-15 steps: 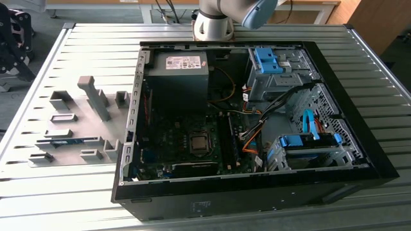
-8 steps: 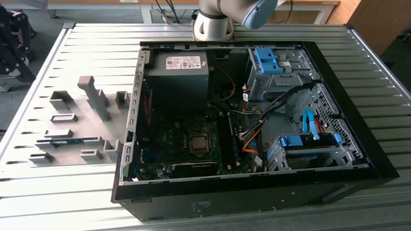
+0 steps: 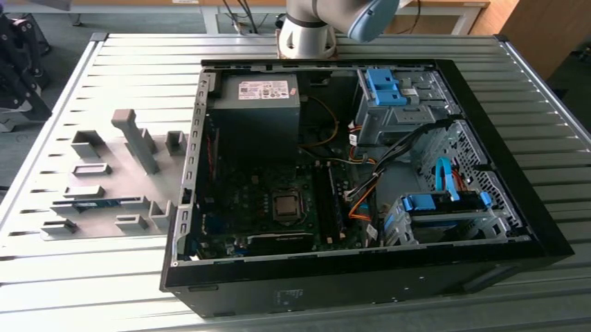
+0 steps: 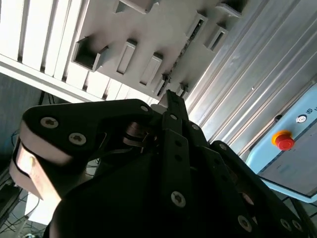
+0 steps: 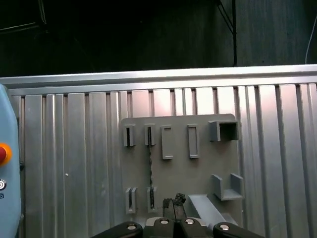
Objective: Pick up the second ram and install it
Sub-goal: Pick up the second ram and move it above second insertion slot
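The second ram [image 3: 97, 204] is a thin blue-green stick standing on edge between two grey slot blocks on the grey fixture plate [image 3: 120, 176], at the exterior view's left. In the first wrist view the ram [image 5: 150, 168] shows edge-on as a dark thin line, and the second wrist view also has the ram [image 4: 185, 47] edge-on. My gripper [image 5: 173, 201] hangs well above the plate, its black fingertips pressed together and holding nothing. In the second wrist view the gripper [image 4: 171, 96] points at the plate just beside the ram's near end.
An open black computer case [image 3: 517, 235] lies on the slatted metal table [image 3: 93, 290], with the motherboard's long black slots [image 3: 325, 200] inside. Several grey fixture blocks [image 3: 138, 142] stand on the plate. A pale blue box with a red button [image 4: 283, 140] sits off the table edge.
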Robot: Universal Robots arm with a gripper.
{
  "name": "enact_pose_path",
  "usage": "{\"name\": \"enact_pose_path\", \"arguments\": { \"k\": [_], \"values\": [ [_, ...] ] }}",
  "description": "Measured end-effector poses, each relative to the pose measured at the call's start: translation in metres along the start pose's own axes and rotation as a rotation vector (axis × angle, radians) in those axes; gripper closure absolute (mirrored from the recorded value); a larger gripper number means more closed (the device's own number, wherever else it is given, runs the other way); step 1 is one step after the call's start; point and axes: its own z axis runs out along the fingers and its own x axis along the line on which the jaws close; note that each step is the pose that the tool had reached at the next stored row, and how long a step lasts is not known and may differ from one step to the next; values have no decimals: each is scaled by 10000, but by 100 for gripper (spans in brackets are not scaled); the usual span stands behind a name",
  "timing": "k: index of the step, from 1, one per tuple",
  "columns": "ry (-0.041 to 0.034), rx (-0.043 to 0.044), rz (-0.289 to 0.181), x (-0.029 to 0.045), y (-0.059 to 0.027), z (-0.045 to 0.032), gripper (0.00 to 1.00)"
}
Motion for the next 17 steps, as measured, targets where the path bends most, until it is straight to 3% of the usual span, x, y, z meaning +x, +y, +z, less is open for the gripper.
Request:
{"name": "enact_pose_path", "arguments": {
  "k": [6, 10, 14, 17],
  "values": [
    [39, -22, -865, 10, 5, 26, 90],
    [34, -5, -799, 32, 25, 75, 90],
    [36, 63, -321, 33, 25, 121, 90],
    [50, 65, -258, 33, 25, 125, 90]
  ]
}}
